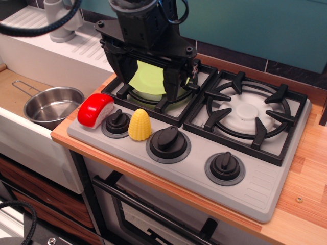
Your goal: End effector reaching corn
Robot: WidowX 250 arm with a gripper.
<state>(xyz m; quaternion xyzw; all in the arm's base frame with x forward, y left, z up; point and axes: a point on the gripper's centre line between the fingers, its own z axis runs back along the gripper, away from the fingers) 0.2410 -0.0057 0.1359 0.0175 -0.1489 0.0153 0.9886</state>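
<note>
Black boxy metal gripper (149, 84) hangs over the left burner, prongs apart, nothing held; corn not reached.
Small yellow plastic toy corn cob (139, 124) stands on the grey stove panel between two black knobs, long axis vertical, tip up. Likely light, rigid, slick; pinch mid-body across the kernels.

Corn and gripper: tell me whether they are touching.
Apart. The one camera view shows the gripper over the left burner, in front of the green plate, with the green plate and black burner grate between its prongs and the corn near the knobs.
</note>
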